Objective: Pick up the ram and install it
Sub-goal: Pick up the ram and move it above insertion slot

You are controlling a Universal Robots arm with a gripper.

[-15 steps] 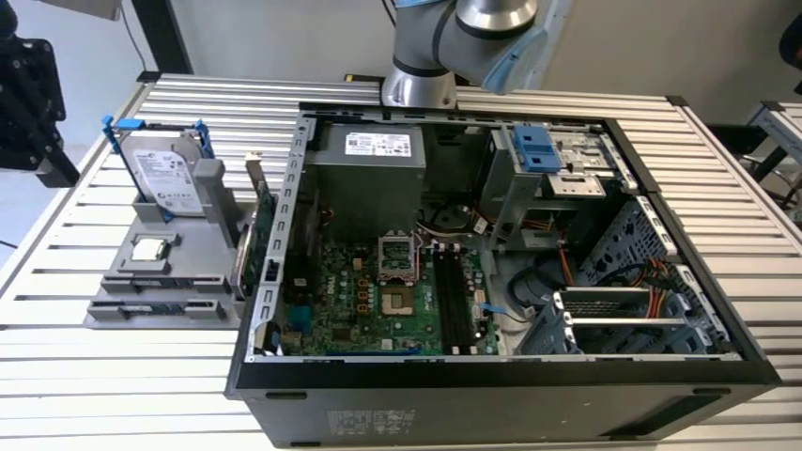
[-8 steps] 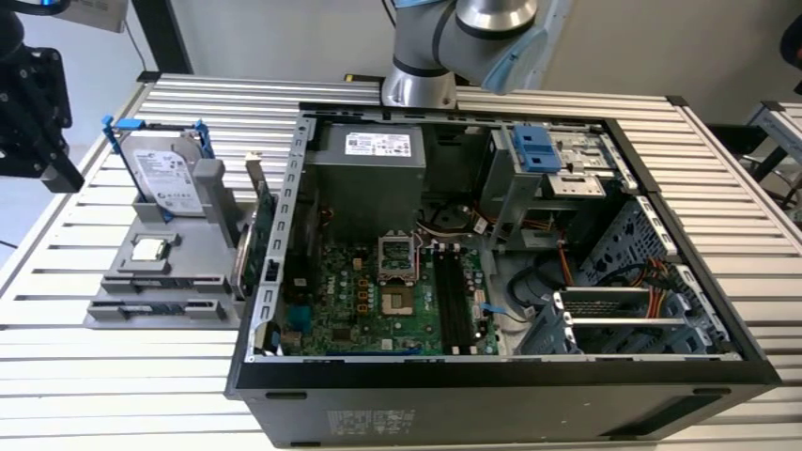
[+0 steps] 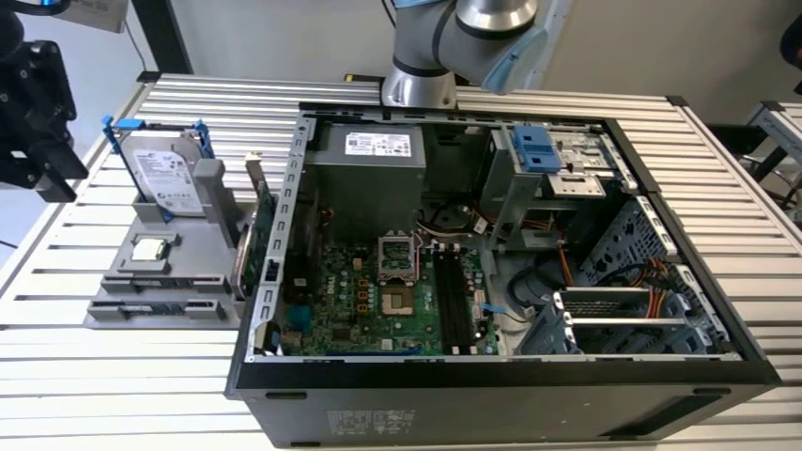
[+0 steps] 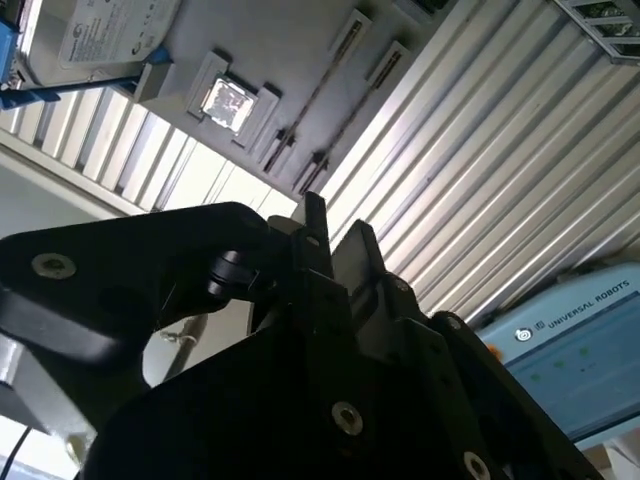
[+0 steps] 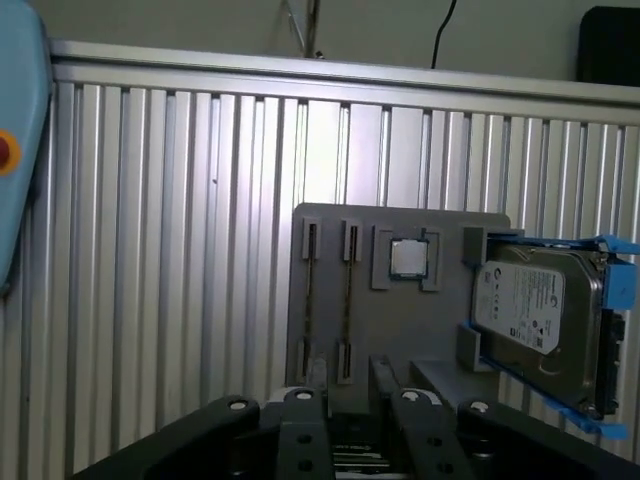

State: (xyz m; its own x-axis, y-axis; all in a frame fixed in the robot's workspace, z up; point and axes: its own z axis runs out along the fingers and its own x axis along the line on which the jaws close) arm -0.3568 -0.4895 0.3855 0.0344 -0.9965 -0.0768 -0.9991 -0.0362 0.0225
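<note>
A: table: ribbed bare aluminium, satin sheen. case: matt black shell, bare grey sheet metal inside.
B: holder is matt grey plastic. hard drive: bright metal lid, paper label, blue plastic frame.
A: cpu chip: polished metal lid. gripper body matt black, shiny screw heads.
B: motherboard green, slight gloss.

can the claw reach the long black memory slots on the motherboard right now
Probably yes. The black computer case lies open side up and nothing covers the long black memory slots; the coloured cables sit to the exterior view's right, so the claw could come straight down.
</note>
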